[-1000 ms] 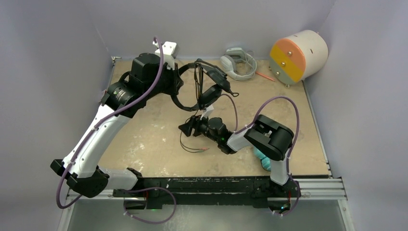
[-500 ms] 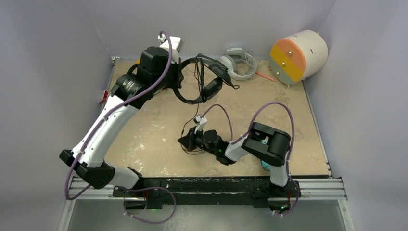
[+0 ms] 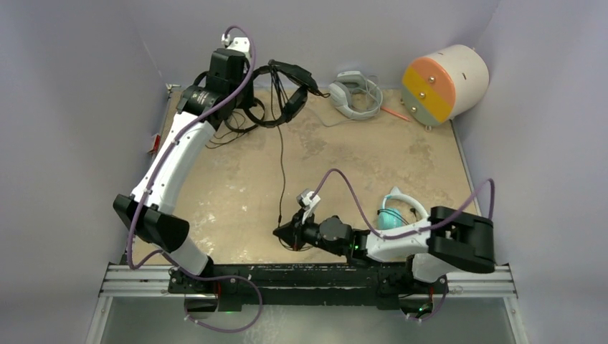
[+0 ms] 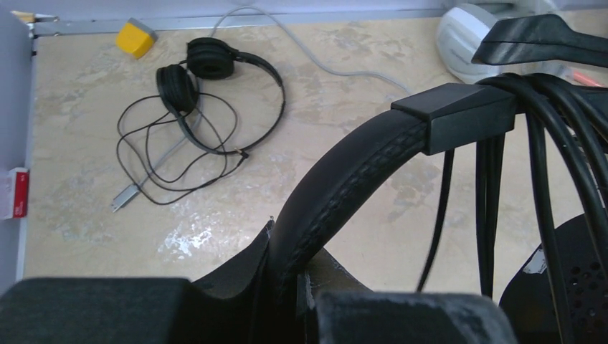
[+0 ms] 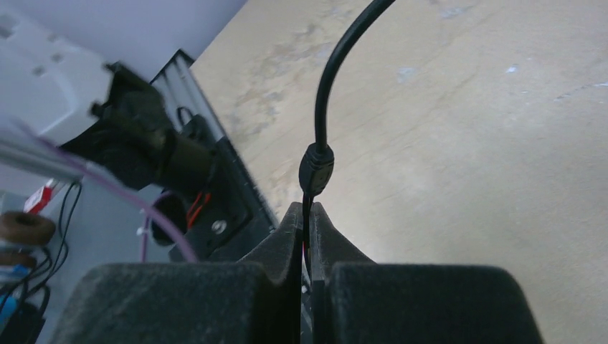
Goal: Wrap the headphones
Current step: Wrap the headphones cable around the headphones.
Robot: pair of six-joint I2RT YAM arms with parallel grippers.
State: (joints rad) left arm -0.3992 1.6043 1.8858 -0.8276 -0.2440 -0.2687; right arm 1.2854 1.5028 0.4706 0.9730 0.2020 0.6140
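Note:
My left gripper (image 4: 287,247) is shut on the padded band of a black pair of headphones (image 4: 373,154), held up at the far left (image 3: 283,89). Its cord is looped several times over the band (image 4: 545,150). From there the cord (image 3: 281,165) runs straight toward the near edge, where my right gripper (image 3: 282,231) is shut on it just below a small bulge (image 5: 316,168). A second slim black pair (image 4: 208,86) lies flat on the table with its thin cord spread loose. The teal pair with a white band (image 3: 394,213) lies by my right arm.
A grey-white headset (image 3: 355,93) lies at the back centre. A cylinder with an orange and yellow face (image 3: 444,80) stands in the back right corner. A yellow block (image 4: 136,37) sits at the back left edge. Grey walls enclose the table.
The right gripper shut on the cord and pulled back to the near edge, drawing it straight. The left arm carried the black headphones to the far left. The teal pair is now partly uncovered.

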